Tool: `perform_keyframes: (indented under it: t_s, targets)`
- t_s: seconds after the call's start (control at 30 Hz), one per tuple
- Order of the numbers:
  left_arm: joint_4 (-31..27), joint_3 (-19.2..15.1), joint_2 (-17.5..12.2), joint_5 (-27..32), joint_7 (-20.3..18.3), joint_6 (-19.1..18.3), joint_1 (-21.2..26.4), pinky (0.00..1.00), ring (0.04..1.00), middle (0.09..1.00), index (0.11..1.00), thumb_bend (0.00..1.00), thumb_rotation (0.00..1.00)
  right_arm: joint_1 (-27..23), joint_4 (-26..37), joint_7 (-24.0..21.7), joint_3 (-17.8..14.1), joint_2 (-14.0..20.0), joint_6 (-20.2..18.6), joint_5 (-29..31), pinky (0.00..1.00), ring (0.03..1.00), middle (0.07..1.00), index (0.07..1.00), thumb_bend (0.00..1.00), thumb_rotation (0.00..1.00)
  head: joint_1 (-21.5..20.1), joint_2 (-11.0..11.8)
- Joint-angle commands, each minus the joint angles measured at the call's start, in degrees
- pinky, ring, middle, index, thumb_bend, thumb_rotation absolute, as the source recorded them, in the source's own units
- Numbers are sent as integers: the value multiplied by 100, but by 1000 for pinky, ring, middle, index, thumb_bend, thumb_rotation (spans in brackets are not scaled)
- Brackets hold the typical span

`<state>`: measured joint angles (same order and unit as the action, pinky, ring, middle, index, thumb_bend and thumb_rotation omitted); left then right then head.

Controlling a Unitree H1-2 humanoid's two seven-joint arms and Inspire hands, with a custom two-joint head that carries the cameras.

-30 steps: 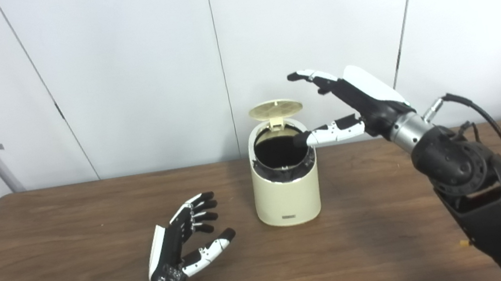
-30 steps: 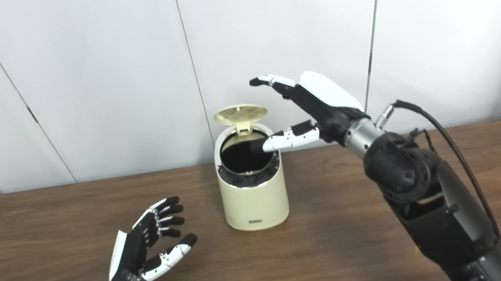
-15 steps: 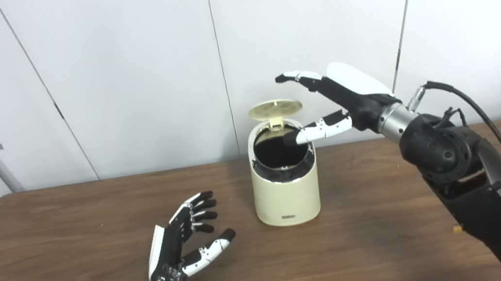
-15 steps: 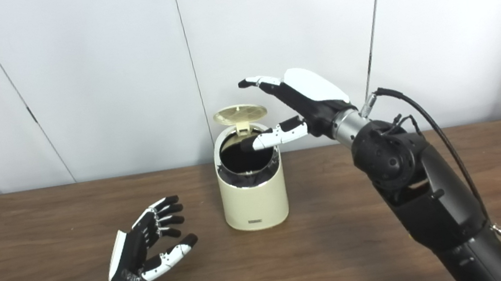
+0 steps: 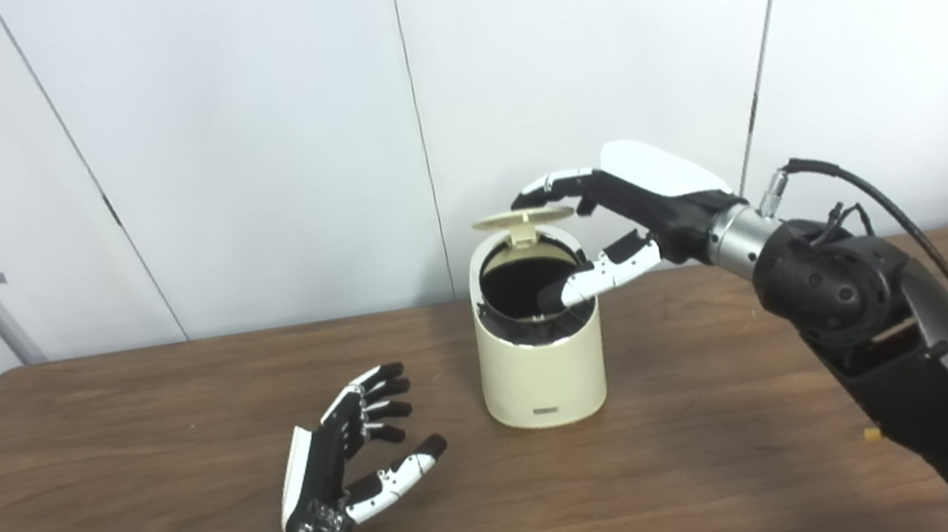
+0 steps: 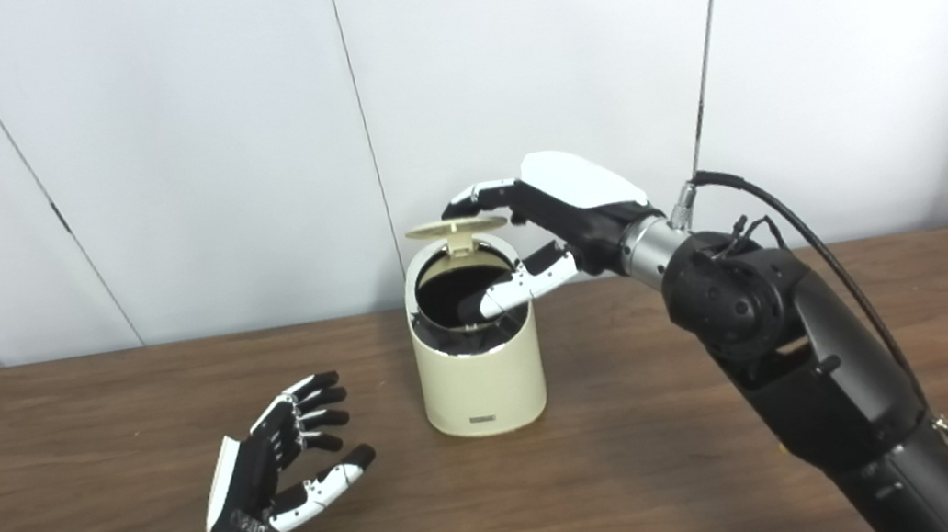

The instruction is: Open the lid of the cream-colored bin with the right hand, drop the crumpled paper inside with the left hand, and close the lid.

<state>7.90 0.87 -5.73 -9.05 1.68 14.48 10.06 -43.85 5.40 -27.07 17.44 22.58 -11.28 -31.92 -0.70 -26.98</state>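
Observation:
The cream-colored bin stands at the table's middle, its dark opening showing. Its round lid is half lowered and seen almost edge-on. My right hand is open above the bin; its fingers rest on the lid's top rear edge, and the thumb hangs over the opening's right rim. My left hand is held open and empty above the table, left of the bin and nearer the front, palm turned right. No crumpled paper is in view.
The brown wooden table runs across the whole view. White wall panels stand behind it. A small orange speck lies on the table by my right arm.
My right hand has moved left and down onto the lid, and the lid has tipped from upright to nearly level. My left hand has not moved.

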Motion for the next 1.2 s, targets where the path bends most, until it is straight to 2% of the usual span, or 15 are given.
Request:
perform_keyframes:
  t_s: [0.0,0.17,0.43,0.7,0.83,1.0,1.17]
  targets:
    - [-85,-2,41,-13,59,41,44,593,693,761,807,709,185,-273,203,-21,-86,93,148,61,727,840,772,731,686,571,-5,-8]
    - [-72,2,33,-74,88,75,53,589,687,758,804,711,195,-218,196,-41,-119,124,239,121,796,869,719,663,668,569,21,-53]
    - [-77,5,40,-35,74,71,60,587,689,760,801,719,183,-179,316,-184,-86,232,213,75,798,856,688,619,648,555,54,-132]
    - [-200,15,57,-84,81,-68,39,585,686,760,799,720,189,-106,331,-270,-31,333,404,89,791,839,677,618,642,508,81,-204]
    - [-241,23,47,-111,80,-92,36,590,686,758,799,722,201,-44,368,-354,0,336,375,60,831,843,686,633,640,526,113,-270]
    - [-293,28,51,-185,107,-164,35,591,683,756,799,729,215,47,271,-298,69,287,508,-17,814,840,676,634,646,540,130,-301]
    - [-356,23,84,-196,101,-207,17,590,689,757,796,727,199,83,234,-307,204,214,593,-138,817,847,675,645,655,601,166,-361]
